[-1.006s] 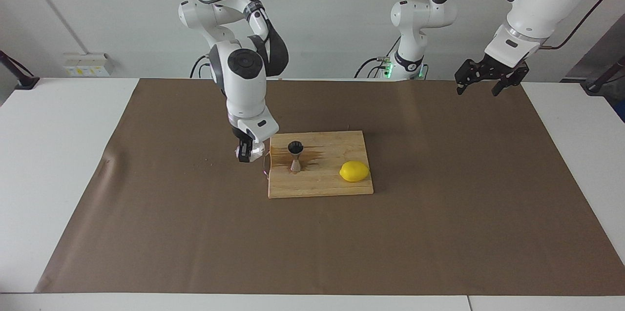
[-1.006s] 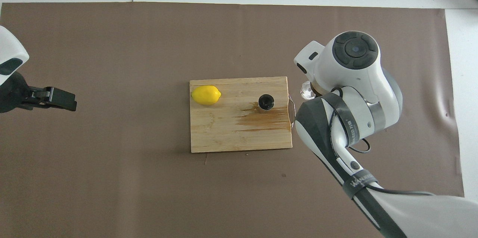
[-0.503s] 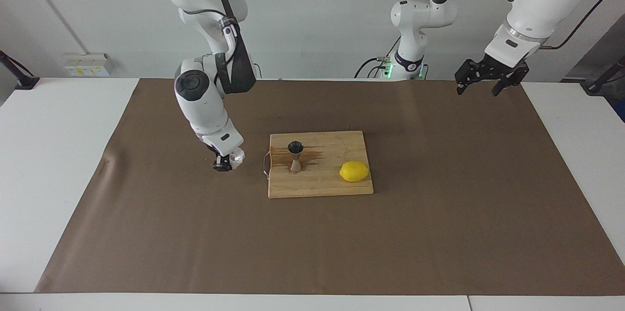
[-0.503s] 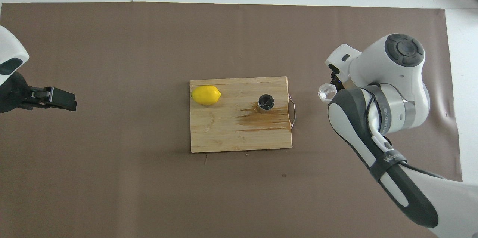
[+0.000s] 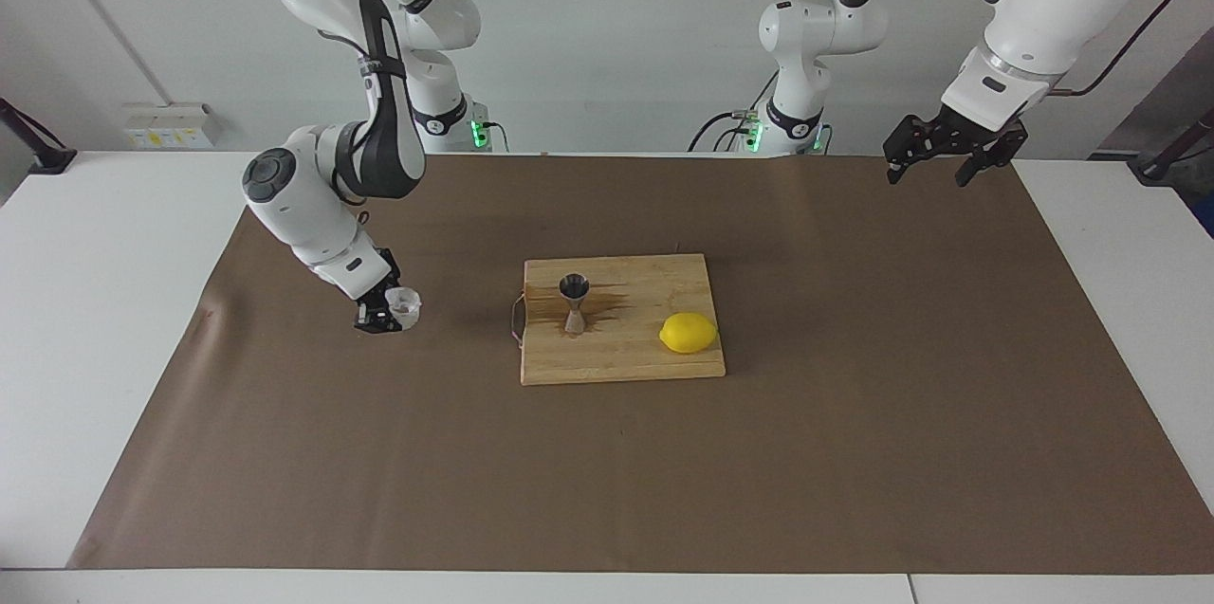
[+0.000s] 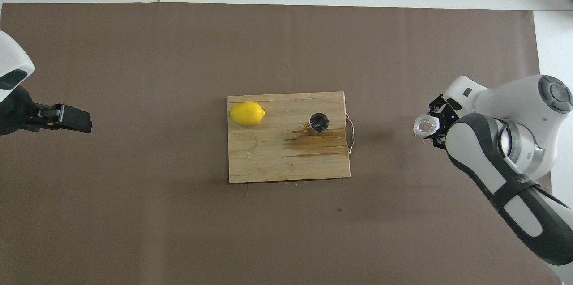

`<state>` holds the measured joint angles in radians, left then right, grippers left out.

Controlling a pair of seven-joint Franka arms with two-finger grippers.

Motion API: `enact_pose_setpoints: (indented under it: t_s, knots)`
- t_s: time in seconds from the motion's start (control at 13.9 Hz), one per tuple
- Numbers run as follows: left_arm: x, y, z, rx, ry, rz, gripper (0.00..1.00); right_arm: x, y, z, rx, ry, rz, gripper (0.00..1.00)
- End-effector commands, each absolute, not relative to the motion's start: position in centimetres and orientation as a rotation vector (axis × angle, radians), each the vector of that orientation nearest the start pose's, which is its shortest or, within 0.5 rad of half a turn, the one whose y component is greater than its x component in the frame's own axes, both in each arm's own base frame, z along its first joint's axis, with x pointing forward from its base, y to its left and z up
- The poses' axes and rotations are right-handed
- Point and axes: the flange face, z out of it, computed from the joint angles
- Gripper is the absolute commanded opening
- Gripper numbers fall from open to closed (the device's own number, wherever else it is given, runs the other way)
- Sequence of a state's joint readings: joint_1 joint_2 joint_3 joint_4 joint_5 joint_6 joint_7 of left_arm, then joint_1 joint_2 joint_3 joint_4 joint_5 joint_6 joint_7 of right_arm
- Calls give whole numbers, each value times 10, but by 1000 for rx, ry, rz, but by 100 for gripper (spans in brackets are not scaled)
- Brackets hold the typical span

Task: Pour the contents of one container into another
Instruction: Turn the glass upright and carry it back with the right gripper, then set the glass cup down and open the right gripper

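A: Covering most of the white desk (image 5: 114,320) was a brown paper sheet (image 5: 854,452), creased near the right arm's end. A plain pale wall stood at the robots' end, with a white socket strip (image 5: 171,125) fixed low on it and green lights glowing at both arm bases.

B: What lay on the paper?

A: A wooden cutting board (image 5: 626,362) with a wire handle at the end toward the right arm sat in the middle. It carried a brown wet stain around the steel jigger (image 5: 574,302), which stood upright on it. A lemon (image 5: 688,333) lay on the same board, toward the left arm's end and slightly farther from the robots than the jigger.

B: And the clear faceted cup?

A: The right gripper (image 5: 384,312) was clamped on the clear faceted cup (image 5: 406,304), low over bare paper, well apart from the board and toward the right arm's end. The cup's mouth faced upward in the overhead view (image 6: 425,126). I could not tell whether it touched the paper.

B: The other arm?

A: The left gripper (image 5: 939,160) waited with its fingers spread and nothing in them, high over the paper at its own end, in line with the board.

B: Any writing?

A: White lettering ran along the right arm's dark band (image 6: 521,182), but I could not read it fully.
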<state>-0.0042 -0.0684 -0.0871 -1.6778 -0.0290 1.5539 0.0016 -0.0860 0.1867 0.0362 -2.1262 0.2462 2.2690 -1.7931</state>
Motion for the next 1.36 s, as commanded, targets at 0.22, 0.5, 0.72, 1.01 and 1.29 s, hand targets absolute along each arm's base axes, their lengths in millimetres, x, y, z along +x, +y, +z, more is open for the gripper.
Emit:
enact_pose_setpoints:
  t_s: [0.22, 0.5, 0.72, 1.01, 1.29]
  knots:
    - [519, -50, 611, -3142, 143, 71, 100, 536, -60, 298, 2320, 2374, 335, 0]
    - [519, -50, 611, -3141, 143, 68, 100, 533, -70, 291, 2342, 2380, 335, 60]
    - [519, -50, 611, -3141, 141, 71, 100, 537, -68, 299, 2335, 2375, 341, 100]
    - [519, -50, 611, -3141, 143, 71, 100, 538, -70, 325, 2365, 2299, 369, 100]
    - [519, -50, 611, -3141, 143, 71, 100, 545, -77, 366, 2369, 2186, 363, 100]
